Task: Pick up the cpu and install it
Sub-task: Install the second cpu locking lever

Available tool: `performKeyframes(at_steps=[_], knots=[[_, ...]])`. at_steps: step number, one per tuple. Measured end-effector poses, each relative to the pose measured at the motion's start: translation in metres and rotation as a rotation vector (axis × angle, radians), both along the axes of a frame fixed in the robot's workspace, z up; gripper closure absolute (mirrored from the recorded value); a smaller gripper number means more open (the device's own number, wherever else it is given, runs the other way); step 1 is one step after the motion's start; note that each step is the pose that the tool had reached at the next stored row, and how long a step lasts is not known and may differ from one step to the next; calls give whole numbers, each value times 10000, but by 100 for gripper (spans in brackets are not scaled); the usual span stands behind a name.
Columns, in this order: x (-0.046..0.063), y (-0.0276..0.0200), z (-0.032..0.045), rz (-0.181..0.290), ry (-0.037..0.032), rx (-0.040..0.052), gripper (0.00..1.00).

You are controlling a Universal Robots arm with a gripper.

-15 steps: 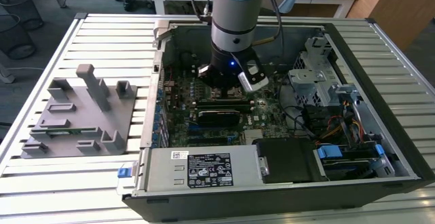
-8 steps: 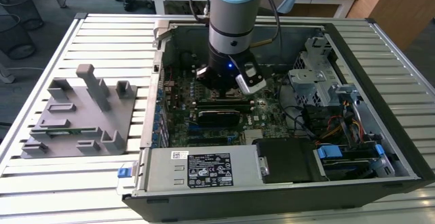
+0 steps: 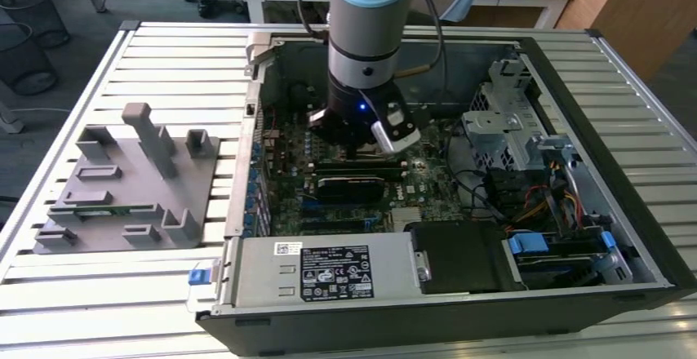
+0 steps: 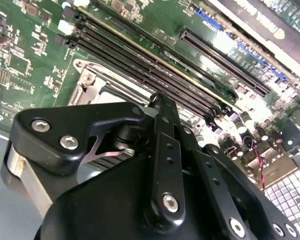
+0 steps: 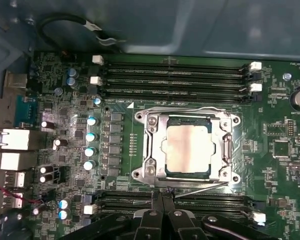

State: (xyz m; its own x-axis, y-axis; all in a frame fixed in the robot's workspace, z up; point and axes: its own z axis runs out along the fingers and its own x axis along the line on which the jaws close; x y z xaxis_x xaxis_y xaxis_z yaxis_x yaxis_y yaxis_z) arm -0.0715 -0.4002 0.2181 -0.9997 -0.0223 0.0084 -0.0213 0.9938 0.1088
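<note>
In the first wrist view the cpu lies flat in the motherboard socket, its silver top showing inside the metal frame. My gripper hovers just off the socket's edge, over the nearer memory slots, with its two black fingers pressed together and nothing between them. The second wrist view has the gripper close above the board, beside a corner of the socket frame. In the exterior view the arm reaches straight down into the open computer case, and the gripper sits low over the green board.
Rows of black memory slots flank the socket on both sides. A power supply, a drive cage and cables crowd the case. The case walls ring the board. A grey parts fixture stands on the exterior view's left.
</note>
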Motion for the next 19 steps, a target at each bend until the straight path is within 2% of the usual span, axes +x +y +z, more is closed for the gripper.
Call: performKeyframes(at_steps=[2, 4, 11, 15, 19], knots=[[-1, -6, -13, -2, 82, 8, 89], [-1, -12, -29, -2, 124, 29, 89], [-5, -57, -75, -1, 133, 189, 89], [-23, -100, -88, -1, 132, 322, 89], [-49, -111, -112, 1, 131, 411, 89]])
